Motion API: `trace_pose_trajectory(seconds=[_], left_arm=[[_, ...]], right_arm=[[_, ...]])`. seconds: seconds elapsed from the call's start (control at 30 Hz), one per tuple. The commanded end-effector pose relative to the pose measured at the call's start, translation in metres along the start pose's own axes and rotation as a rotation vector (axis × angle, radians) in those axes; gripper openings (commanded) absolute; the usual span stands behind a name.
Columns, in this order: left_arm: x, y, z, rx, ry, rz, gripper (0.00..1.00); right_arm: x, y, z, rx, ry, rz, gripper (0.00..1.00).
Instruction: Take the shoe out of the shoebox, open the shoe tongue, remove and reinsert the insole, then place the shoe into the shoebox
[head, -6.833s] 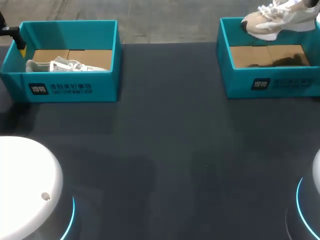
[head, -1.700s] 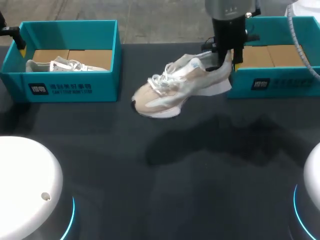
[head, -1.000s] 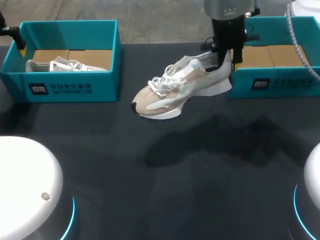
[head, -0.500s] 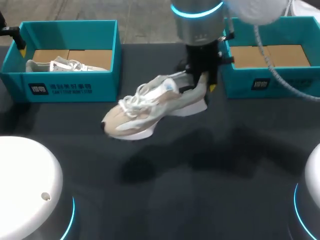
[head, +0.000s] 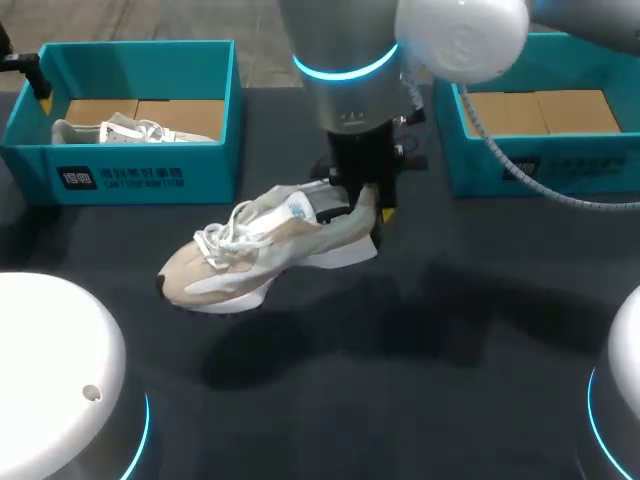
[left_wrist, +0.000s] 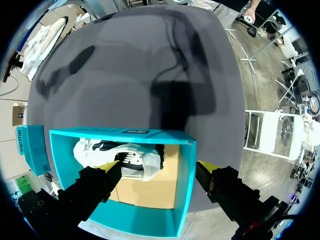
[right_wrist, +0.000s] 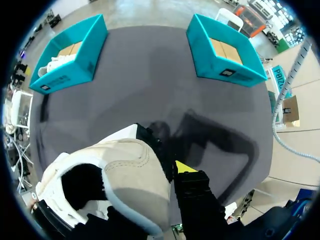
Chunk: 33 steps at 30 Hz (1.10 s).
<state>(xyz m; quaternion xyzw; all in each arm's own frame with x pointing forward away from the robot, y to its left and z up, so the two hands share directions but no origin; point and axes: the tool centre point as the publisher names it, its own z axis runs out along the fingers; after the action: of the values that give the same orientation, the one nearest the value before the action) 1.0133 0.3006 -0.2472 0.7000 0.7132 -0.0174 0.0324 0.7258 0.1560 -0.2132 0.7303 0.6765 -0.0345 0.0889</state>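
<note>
Currently, head view: the right gripper (head: 362, 203) is clamped on the heel collar of the beige shoe (head: 255, 258). The shoe hangs toe-down over the middle of the counter (head: 420, 400), between the two boxes. Its shadow lies apart from it, so I judge it clear of the surface. The right shoebox (head: 540, 165) shows only its cardboard floor. The left shoebox (head: 200, 170) holds a white shoe (head: 130, 130).

Left wrist view: the left gripper (left_wrist: 158, 168) hangs above the left shoebox, fingers spread wide and gripping nothing. The white shoe lies below, nearer one finger.

Right wrist view: the heel fills the gripper. One yellow tip presses its outer side; the other is hidden by the shoe.

Step in hand: take-out is nearly complete, set-down pending. The next move calls for levelling the sole onto the counter before letting go, then working the tongue open.
</note>
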Motion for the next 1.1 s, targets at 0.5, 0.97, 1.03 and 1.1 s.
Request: trace_pose_trajectory(seconds=[0.5, 0.97, 1.03, 1.1], left_arm=[[0.000, 0.000, -0.001, 0.000, 0.003, 0.001, 1.00], [0.000, 0.000, -0.001, 0.000, 0.003, 0.001, 1.00], [0.000, 0.000, -0.001, 0.000, 0.003, 0.001, 1.00], [0.000, 0.000, -0.001, 0.000, 0.003, 0.001, 1.00]], right_arm=[[0.008, -0.017, 0.086, 0.007, -0.068, 0.008, 0.00], [-0.009, -0.002, 0.130, -0.030, -0.056, 0.058, 0.00], [-0.010, 0.000, 0.135, -0.034, -0.048, 0.061, 0.00], [-0.009, 0.002, 0.140, -0.037, -0.042, 0.062, 0.00]])
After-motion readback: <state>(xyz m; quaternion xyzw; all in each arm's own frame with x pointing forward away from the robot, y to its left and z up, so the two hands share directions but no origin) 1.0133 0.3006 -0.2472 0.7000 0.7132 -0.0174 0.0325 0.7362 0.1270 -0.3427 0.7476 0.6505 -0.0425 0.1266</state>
